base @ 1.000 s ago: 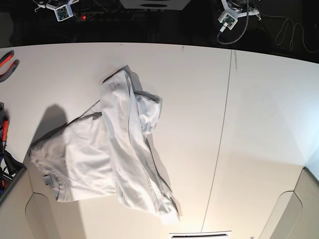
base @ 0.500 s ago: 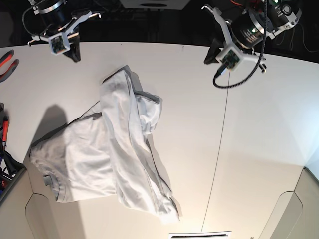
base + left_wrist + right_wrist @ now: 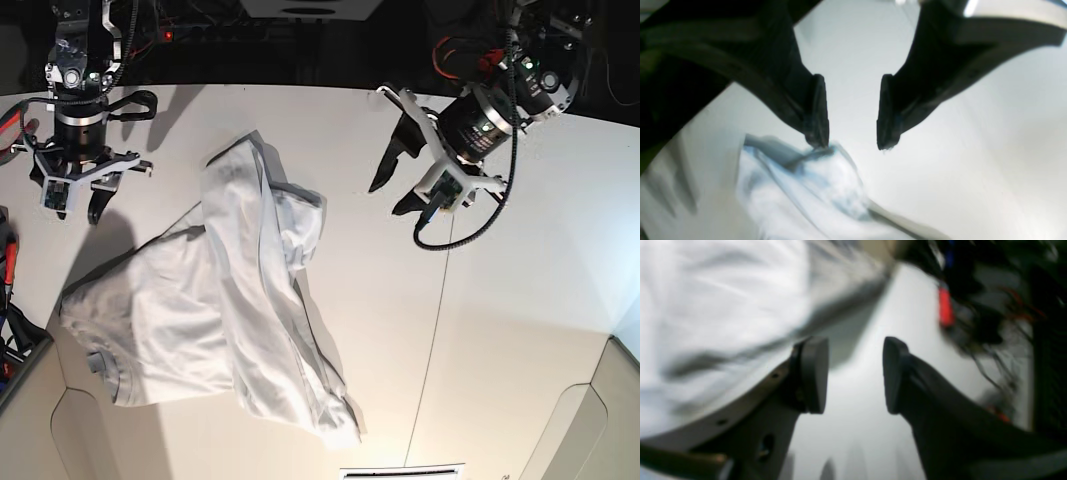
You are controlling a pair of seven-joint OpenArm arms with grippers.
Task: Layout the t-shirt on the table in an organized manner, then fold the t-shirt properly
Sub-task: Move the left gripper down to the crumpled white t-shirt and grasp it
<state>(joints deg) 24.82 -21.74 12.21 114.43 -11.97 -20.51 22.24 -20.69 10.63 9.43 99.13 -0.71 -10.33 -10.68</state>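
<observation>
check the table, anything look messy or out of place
Yes: the t-shirt lies crumpled on the table, twisted and folded over itself, one long fold running diagonally across it. Nothing looks torn or spilled.

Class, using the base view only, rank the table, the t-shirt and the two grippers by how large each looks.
1. table
2. t-shirt
3. left gripper and right gripper: both far smaller and look similar, so unranked.

Both arms reach in from the far side. The left end effector (image 3: 392,183) points down-left, jaws parted and empty; the right end effector (image 3: 70,203) points down at a slant, jaws likewise apart.
</observation>
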